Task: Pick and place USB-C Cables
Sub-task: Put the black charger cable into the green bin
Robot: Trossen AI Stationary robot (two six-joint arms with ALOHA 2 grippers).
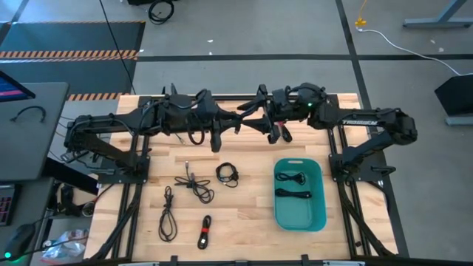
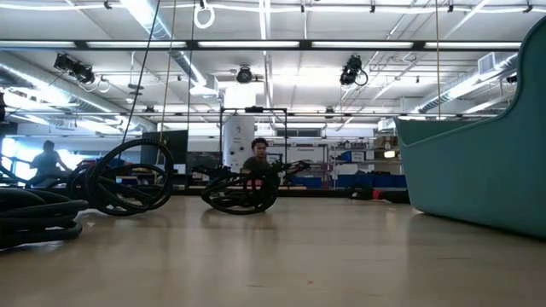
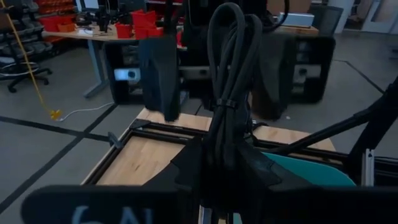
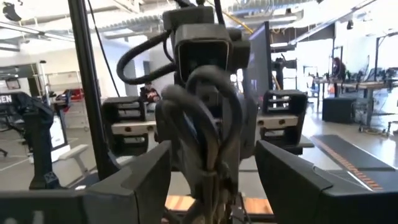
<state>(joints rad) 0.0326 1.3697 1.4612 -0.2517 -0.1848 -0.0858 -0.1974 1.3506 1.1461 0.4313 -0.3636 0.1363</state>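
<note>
High over the table's far middle, my left gripper [image 1: 238, 124] is shut on a black USB-C cable bundle [image 3: 229, 68]. My right gripper [image 4: 214, 183] faces it, open, one finger on each side of the bundle [image 4: 200, 130] without touching it. Three loose bundles [image 1: 227, 174] [image 1: 194, 185] [image 1: 168, 216] and one with a red band [image 1: 205, 232] lie flat on the wooden table. Two more [image 1: 290, 177] [image 1: 293, 194] lie in the teal tub [image 1: 319, 199]. My left gripper pinches the bundle near its tied lower part [image 3: 221, 134] between its two fingers, which come level from the table's left. The looped end stands up past the fingertips. The bundle is lifted clear, high above the table.
The tub stands at the table's right, its wall [image 2: 478, 170] close in the low view. Loose bundles [image 2: 128, 181] [image 2: 243, 193] lie mid-table. A person sits in the room beyond [image 2: 256, 155]. A white floor cable [image 1: 399, 44] runs beyond the far edge.
</note>
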